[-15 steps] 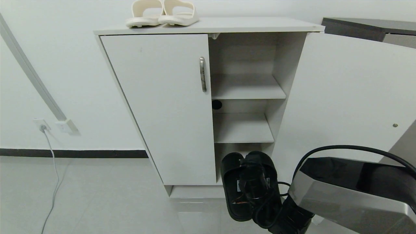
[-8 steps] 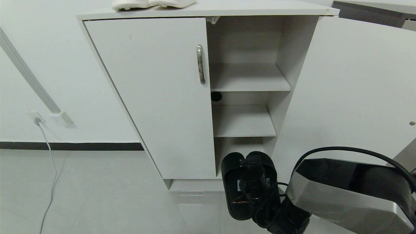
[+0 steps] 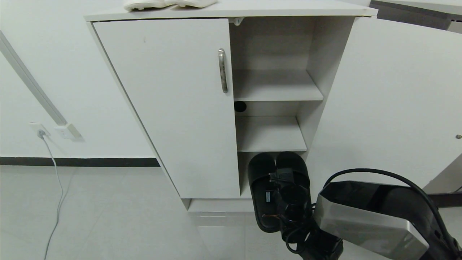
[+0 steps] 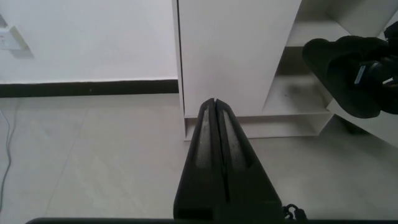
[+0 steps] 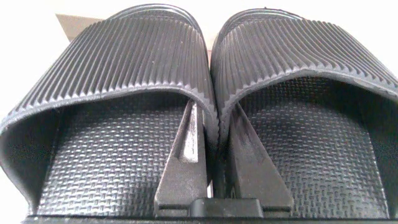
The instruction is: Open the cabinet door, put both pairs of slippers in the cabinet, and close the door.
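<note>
Nearest us, our right pincer (image 5: 214,118) is clamped on the black slippers (image 5: 124,74). One finger sits in each shoe and presses the two inner walls together between them. The pair hangs side by side, soles down and toes forward. Our left pincer (image 4: 214,112) has its fingers pressed flat together with nothing between them. It sits low over bare floor (image 4: 93,155), in front of the shut left door (image 4: 230,50) and well apart from the shoes.

The slippers' (image 3: 261,169) toes sit at the mouth of the bottom bay, just under the front edge of the lower shelf (image 3: 270,139). The heels stand out over the floor in front of the plinth. The left door's edge lies just beside the left shoe. The open right door (image 3: 389,101) stands swung wide beside the right one, so the pair fits between them with little room to spare.

Farther in, the upper shelf (image 3: 278,90) and the lower one lie bare. On the cabinet (image 3: 325,54) top, at its left front edge, the white slippers (image 3: 169,3) rest.
</note>
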Motion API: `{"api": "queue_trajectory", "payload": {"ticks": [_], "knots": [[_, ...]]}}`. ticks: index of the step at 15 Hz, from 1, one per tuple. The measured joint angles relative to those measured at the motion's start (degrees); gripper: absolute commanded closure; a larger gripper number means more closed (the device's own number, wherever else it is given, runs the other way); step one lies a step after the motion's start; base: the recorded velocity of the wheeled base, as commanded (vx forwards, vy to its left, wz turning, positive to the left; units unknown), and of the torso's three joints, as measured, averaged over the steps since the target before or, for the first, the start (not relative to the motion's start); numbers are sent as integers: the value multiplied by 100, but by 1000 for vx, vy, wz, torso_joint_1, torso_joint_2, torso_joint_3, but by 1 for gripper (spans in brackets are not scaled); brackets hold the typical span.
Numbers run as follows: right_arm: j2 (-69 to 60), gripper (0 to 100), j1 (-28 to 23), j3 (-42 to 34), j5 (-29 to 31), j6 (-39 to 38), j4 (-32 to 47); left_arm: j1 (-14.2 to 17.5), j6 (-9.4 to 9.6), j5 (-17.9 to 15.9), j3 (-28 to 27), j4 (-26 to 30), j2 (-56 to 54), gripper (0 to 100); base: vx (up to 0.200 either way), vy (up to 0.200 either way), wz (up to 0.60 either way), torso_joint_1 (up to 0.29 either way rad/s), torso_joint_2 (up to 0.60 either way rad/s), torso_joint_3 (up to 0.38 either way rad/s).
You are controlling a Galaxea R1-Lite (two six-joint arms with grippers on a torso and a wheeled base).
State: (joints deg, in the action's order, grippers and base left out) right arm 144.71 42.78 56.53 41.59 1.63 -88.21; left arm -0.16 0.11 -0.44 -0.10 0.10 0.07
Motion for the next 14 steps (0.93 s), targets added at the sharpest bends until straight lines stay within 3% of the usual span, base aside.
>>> {"api": "queue_trajectory", "payload": {"ticks": [3,14], "knots": [[38,100,-55,26,0,0,-2,2,-1,0,0,0,-2,100,0,0,0,0,0,0],[24,100,-88,41,-2,11,-28,2,-11,6,0,0,-2,100,200,0,0,3,4,1]]}}
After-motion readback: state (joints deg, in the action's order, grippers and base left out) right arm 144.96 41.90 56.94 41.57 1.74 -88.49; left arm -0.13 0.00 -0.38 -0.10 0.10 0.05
